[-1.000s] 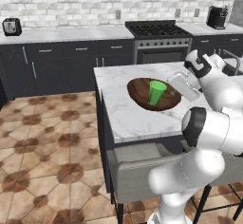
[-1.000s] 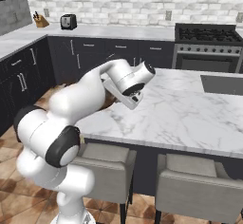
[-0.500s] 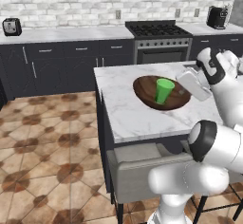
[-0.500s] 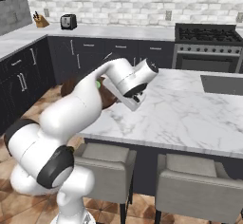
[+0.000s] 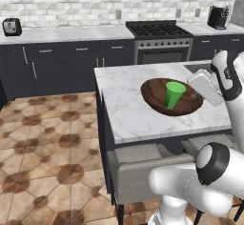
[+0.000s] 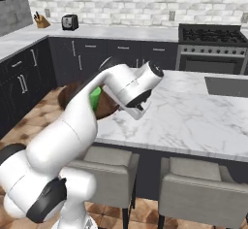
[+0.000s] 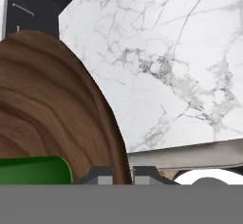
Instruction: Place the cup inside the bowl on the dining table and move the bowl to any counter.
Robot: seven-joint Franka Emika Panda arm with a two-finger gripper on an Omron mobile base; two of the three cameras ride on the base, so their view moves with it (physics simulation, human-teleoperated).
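Wide, shallow wooden bowl (image 5: pixel 172 97), dark brown with curving grain, over the bench (image 5: pixel 133 109), a long island of white grey-veined marble with plain dark sides. Inside the bowl, upright: a plain bright green tapered cup (image 5: pixel 174 94) (no handle). In the right base view, bowl and cup mostly masked by the white arm. In the hand view, cup cut off at the lower left. Tool (image 7: pixel 122 174) nearly together, clamped on the bowl's rim, fingertips (image 7: pixel 101 175) straddling it.

Brick-tiled wall (image 5: pixel 62 13), terracotta floor (image 5: pixel 43 148) (patterned) — grey stools (image 6: pixel 203 194).
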